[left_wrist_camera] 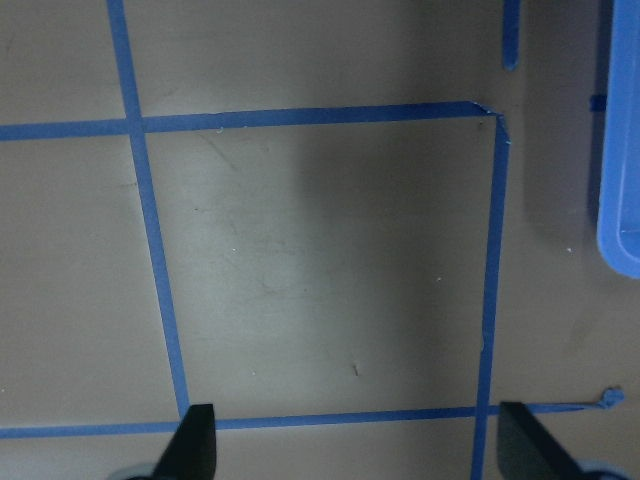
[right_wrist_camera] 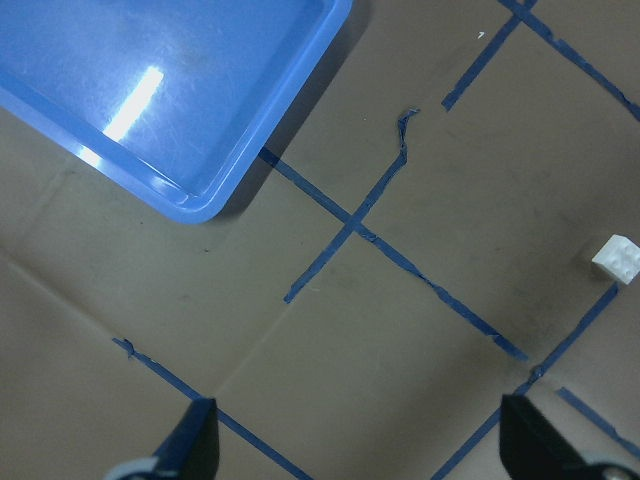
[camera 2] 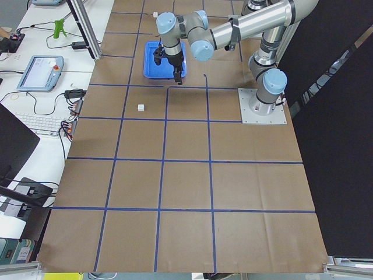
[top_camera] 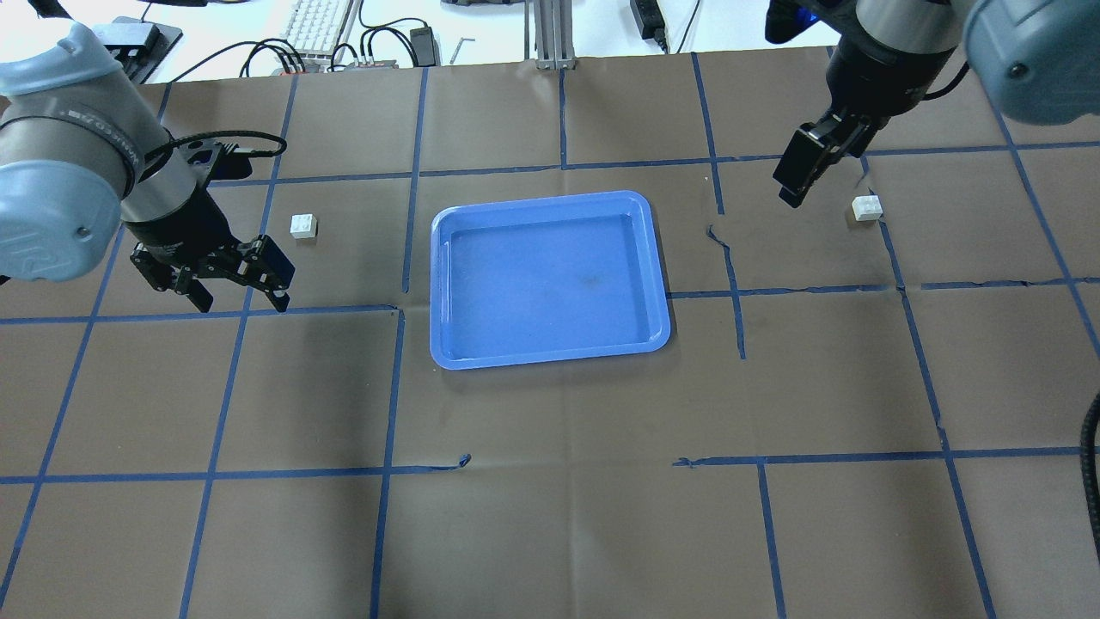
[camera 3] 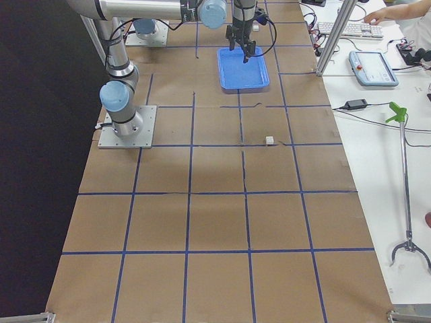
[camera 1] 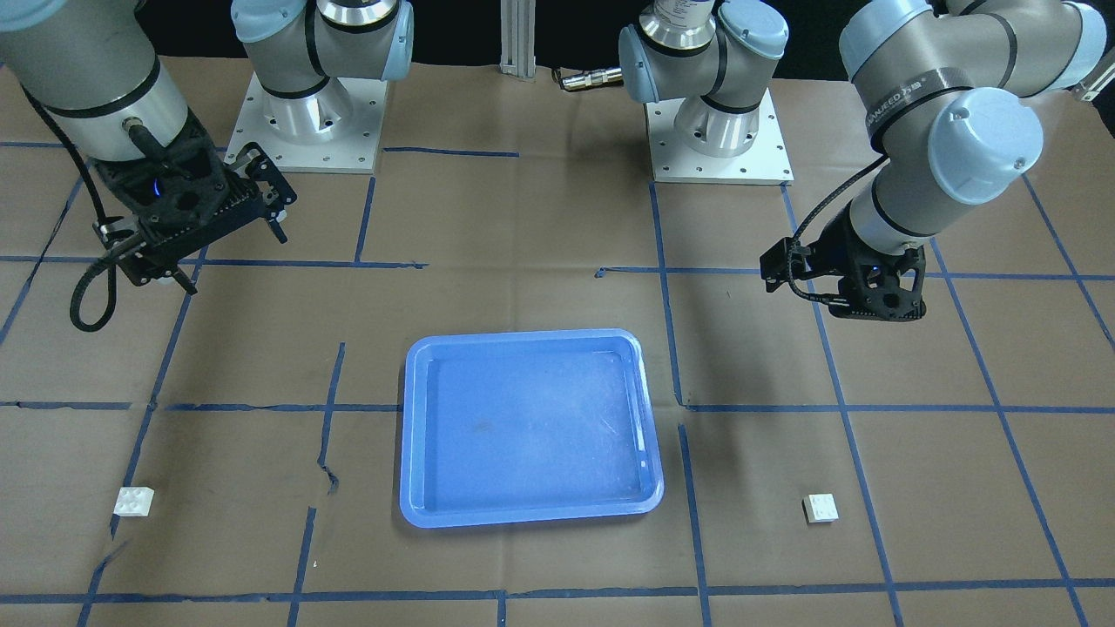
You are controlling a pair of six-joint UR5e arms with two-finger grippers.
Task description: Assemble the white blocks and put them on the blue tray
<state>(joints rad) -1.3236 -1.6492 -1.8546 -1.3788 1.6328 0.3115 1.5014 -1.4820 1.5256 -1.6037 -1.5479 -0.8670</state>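
Overhead: the left pincer (top_camera: 242, 301) is spread and empty over the bare counter (top_camera: 550, 516). One white block (top_camera: 303, 225) lies near it, on its far side, apart from it. The blue tray (top_camera: 440, 284) lies flat on the pincer's inner side, between the two pincers. The right pincer (top_camera: 791, 191) is seen edge-on, so its gap is unreadable here. The second white block (top_camera: 866, 207) sits near it on its outer side, not touching. Wide open counter lies robot-ward of both pincers, crossed only by blue tape lines (top_camera: 258, 473). Both arms are cut off by the frame.

Front-facing: the right pincer (camera 1: 231, 254) is spread with nothing in it. Its block (camera 1: 134, 501) lies beyond it toward the operators' edge, with clear room around. One of the left pincer's (camera 1: 858, 300) fingers is hidden under its own mount. Its block (camera 1: 821, 508) is likewise beyond it, studs up. The tray rim (camera 1: 409, 435) is fully in view.

Side views: both pincers are too small to read, and each appears in front of the tray. One block (camera 2: 140, 107) and the other (camera 3: 269, 140) lie loose on the counter.

Left wrist: the fingertips (left_wrist_camera: 195, 445) are wide apart over taped paper. The tray corner (left_wrist_camera: 620, 150) is cut off at the right edge, and no block is in frame.

Right wrist: the fingertips (right_wrist_camera: 525, 445) are wide apart. A tray corner (right_wrist_camera: 250, 150) is ahead on one side. A block (right_wrist_camera: 618, 258) is ahead on the other, partly cropped by the frame edge.
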